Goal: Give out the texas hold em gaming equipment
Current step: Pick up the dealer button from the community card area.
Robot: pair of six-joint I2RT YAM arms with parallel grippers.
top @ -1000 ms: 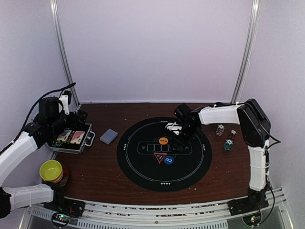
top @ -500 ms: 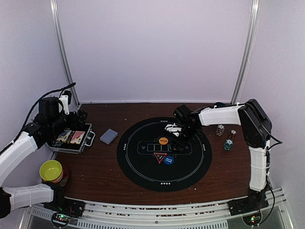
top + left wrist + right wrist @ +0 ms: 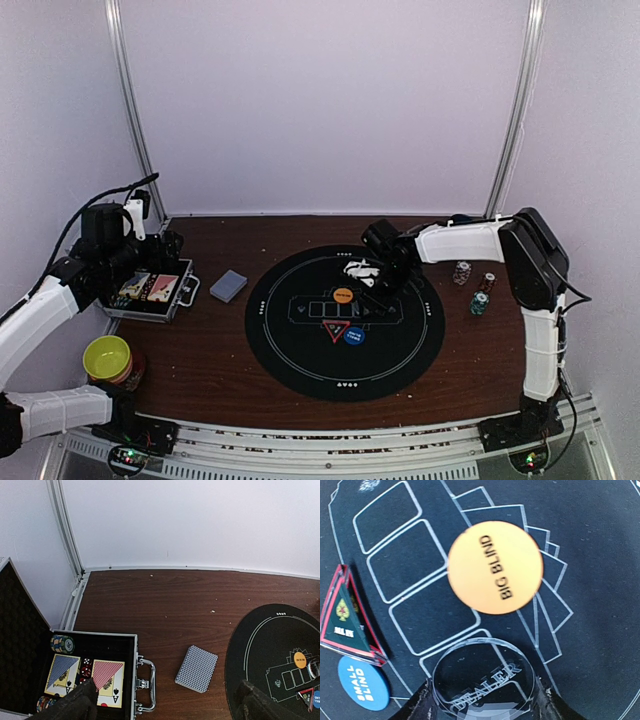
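While between fingers (image 3: 418, 707) of the right gripper (image 3: 484, 700), grip unclear: dealer button (image 3: 485, 672), lettering slantwise up-right.

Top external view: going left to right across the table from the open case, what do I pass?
Open case → deck of cards → orange button → chip stacks. The red triangle marker and blue button lie just nearer than the orange button, so their place is unclear.
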